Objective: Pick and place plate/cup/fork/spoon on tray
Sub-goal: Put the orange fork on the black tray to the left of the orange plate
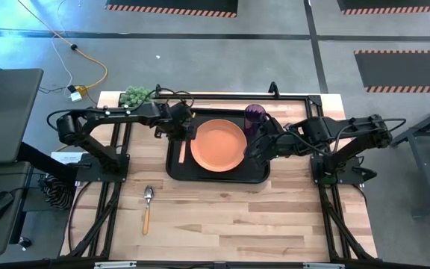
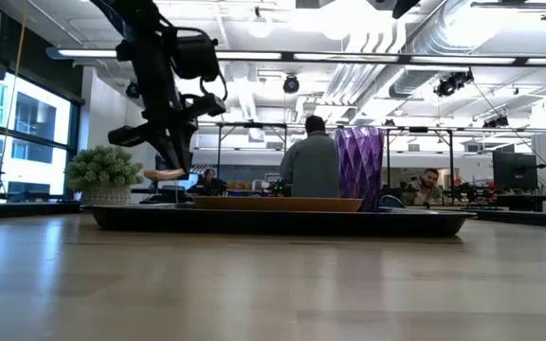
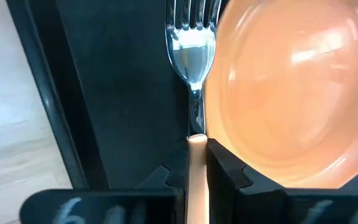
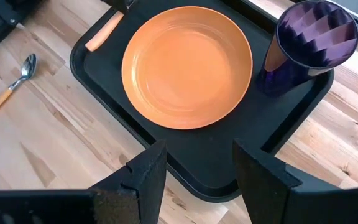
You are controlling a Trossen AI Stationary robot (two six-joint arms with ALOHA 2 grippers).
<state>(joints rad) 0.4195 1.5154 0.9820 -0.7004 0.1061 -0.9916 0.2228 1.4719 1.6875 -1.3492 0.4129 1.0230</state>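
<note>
**Fork held over the tray's left side**

The pale wood-plank worktop (image 1: 237, 217) stands in a bright open workshop. On its left lies the spoon (image 1: 147, 207), silver bowl and wooden handle. The left gripper (image 1: 179, 137) has its fingers closed on the fork (image 3: 193, 99) by its handle, above the black tray (image 1: 219, 177). The smooth round orange plate (image 1: 219, 145) fills the tray's middle; the ribbed purple cup (image 1: 254, 114) stands behind. The right gripper (image 4: 194, 171) hovers, fingers apart, empty.

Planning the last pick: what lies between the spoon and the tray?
Only bare wooden table: in the high view the spoon lies clear of the tray.
</note>
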